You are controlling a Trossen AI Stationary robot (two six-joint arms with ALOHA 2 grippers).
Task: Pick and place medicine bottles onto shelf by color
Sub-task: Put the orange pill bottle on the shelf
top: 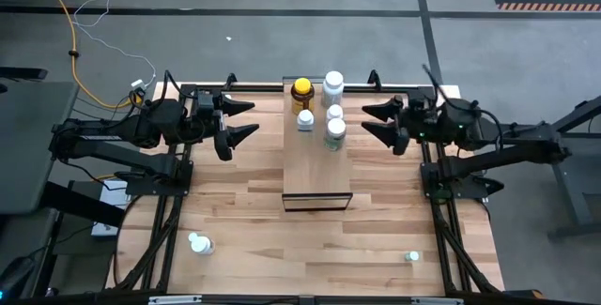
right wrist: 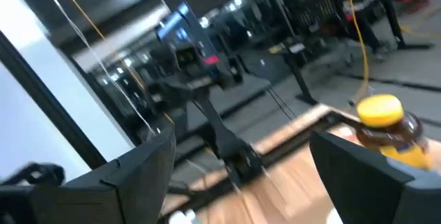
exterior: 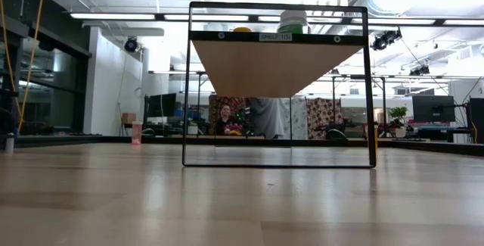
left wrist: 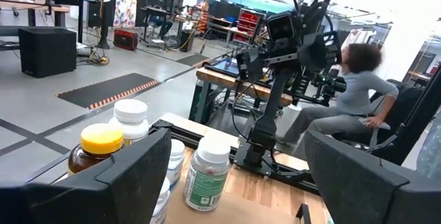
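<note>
Flanking shelf [top: 317, 160]: stray white bottles [top: 199, 244]

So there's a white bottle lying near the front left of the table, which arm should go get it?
Left, probably. The white bottle lies on the left half of the table, on the left gripper's side; its fingers are open and empty. The right gripper, also open, would have to cross past the shelf.

The wooden surface [top: 235, 192] carries a raised shelf [top: 317, 169] at its middle. Five bottles stand at the shelf's far end, among them an amber bottle [top: 301, 93]. One white bottle [top: 199, 244] lies near the surface's front left corner, a tiny one [top: 412, 257] near the front right.
</note>
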